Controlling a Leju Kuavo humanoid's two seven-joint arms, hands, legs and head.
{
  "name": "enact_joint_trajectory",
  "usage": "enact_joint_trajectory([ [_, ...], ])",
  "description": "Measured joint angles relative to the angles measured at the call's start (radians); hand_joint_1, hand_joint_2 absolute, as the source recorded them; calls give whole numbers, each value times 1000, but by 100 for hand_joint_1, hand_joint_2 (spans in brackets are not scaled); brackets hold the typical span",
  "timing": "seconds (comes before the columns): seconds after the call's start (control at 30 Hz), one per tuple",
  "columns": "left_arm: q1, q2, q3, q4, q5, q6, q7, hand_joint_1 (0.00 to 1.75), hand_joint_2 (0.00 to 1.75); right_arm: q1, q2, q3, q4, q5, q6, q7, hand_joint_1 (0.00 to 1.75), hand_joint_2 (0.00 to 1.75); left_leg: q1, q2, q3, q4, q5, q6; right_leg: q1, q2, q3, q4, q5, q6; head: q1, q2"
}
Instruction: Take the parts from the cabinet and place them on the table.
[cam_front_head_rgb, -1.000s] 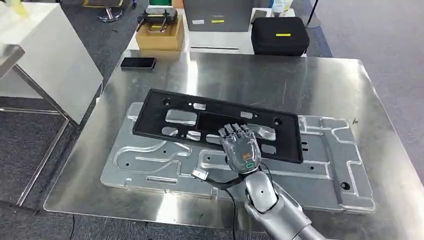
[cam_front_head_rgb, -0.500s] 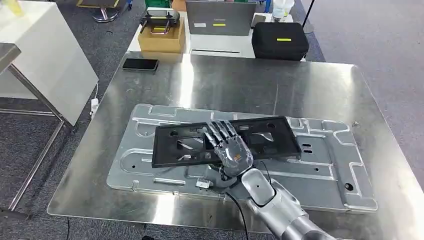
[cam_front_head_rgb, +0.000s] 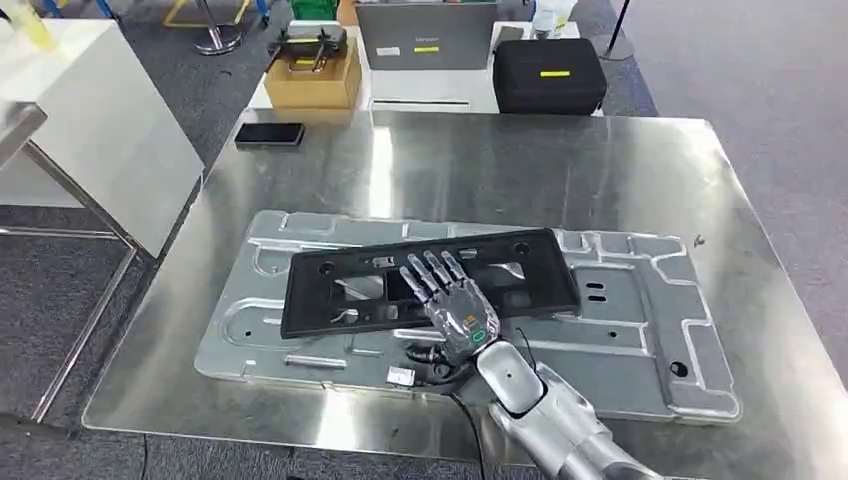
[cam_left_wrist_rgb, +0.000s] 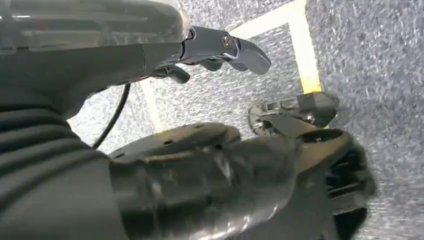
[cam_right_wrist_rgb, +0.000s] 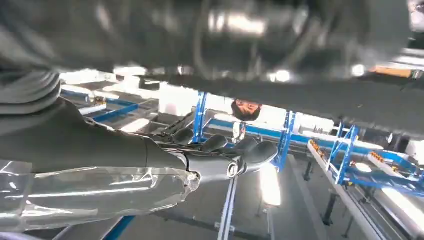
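High head view down onto steel table (cam_front_head_rgb: 560, 170); close wrist views.

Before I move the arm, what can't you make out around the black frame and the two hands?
- Head view: right robot hand covers the middle of the black frame; contact underneath is hidden.
- Right wrist view: blurred dark mass overhead, not identifiable.
- Left wrist view: left robot hand over carpet; grip unclear.

Steel table (cam_front_head_rgb: 600, 170) carries a grey plate (cam_front_head_rgb: 640, 340) and phone (cam_front_head_rgb: 270, 134) (far corner).
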Motion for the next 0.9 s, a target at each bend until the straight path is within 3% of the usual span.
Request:
enact_joint_trajectory([
  [0.03,0,0,2,0,0,0,0,0,0,0,0,0,2,-1,0,-1,0,0,0,0,-27,69,-29,-1,2,-1,-4,1,2,-2,0,0],
  [0.07,0,0,5,0,0,0,0,0,0,0,0,0,3,-3,1,-3,0,0,-1,0,-39,104,-36,-1,3,-2,-8,4,4,-3,0,0],
  [0.1,1,0,7,0,0,0,0,0,0,1,0,0,4,-4,2,-5,0,0,-1,0,-30,97,-21,1,4,-2,-11,6,5,-2,0,0],
  [0.13,1,0,7,0,0,0,1,0,0,1,0,0,7,-6,2,-9,0,0,-1,0,-2,51,9,5,5,-1,-13,7,6,-2,0,0],
  [0.2,-1,2,8,0,-1,0,1,0,0,1,2,0,9,-8,2,-11,0,0,-4,0,97,-125,87,19,7,-1,-15,8,11,1,0,0],
  [0.23,-3,4,8,0,-1,0,1,0,0,0,2,0,9,-10,2,-11,0,0,-8,0,124,-186,82,31,6,-1,-16,8,15,6,0,0],
  [0.27,-5,6,8,0,-1,0,0,0,0,0,2,0,9,-10,2,-11,0,0,-13,-1,127,-198,88,30,12,0,-21,12,18,11,1,0],
  [0.33,-5,6,8,0,-1,-2,1,0,0,2,3,0,11,-11,2,-14,0,0,-17,-4,117,-192,96,35,7,-1,-27,11,28,25,0,0],
  [0.4,-1,6,9,0,-1,-7,1,0,0,2,3,0,13,-14,3,-15,0,0,-9,-3,108,-205,116,49,12,1,-29,7,39,38,1,0],
  [0.43,-3,6,9,0,-1,-8,2,0,0,2,1,0,14,-15,3,-15,0,0,-8,5,108,-207,127,54,7,3,-40,23,11,40,0,0],
  [0.47,-4,6,9,0,-1,-8,2,0,0,0,0,0,14,-15,3,-16,0,0,-7,5,95,-208,135,65,6,1,-59,69,-43,43,4,0],
  [0.5,-5,6,9,0,-1,-10,2,0,0,1,0,0,15,-15,3,-16,0,0,-8,6,82,-206,144,66,5,1,-83,142,-100,46,3,0],
  [0.57,-5,6,9,0,-1,-11,2,0,0,5,0,0,17,-15,3,-16,0,0,-10,7,55,-201,159,67,3,1,-127,291,-179,53,3,0],
  [0.6,-4,6,10,0,-1,-13,2,0,0,6,0,0,19,-15,3,-16,0,0,-11,8,42,-197,166,66,3,1,-132,329,-186,54,3,0],
  [0.63,-4,6,10,0,-1,-14,2,0,0,7,0,0,19,-15,3,-14,0,0,-11,8,28,-193,172,64,2,1,-110,313,-165,54,3,0],
  [0.67,-3,6,10,0,-2,-16,2,0,0,7,0,0,19,-15,1,-10,0,0,-11,9,17,-189,177,62,1,1,-69,264,-134,53,3,0],
  [0.73,-4,6,10,0,-6,-18,3,0,0,4,0,0,18,-15,-1,-3,0,0,-11,7,-2,-177,187,57,0,1,59,76,-74,45,3,0],
  [0.77,-4,6,10,0,-7,-18,3,0,0,1,0,0,18,-15,-2,0,0,0,-12,6,-8,-173,192,50,2,1,97,2,-105,39,3,0],
  [0.8,-4,6,10,0,-7,-19,3,0,0,2,3,0,18,-15,-2,0,0,0,-13,6,-8,-174,198,43,10,2,94,9,-88,37,1,0],
  [0.9,-3,6,13,0,-8,-19,3,0,0,2,3,0,18,-11,-6,7,0,0,-13,5,-10,-184,222,23,14,2,77,2,-72,18,4,0],
])
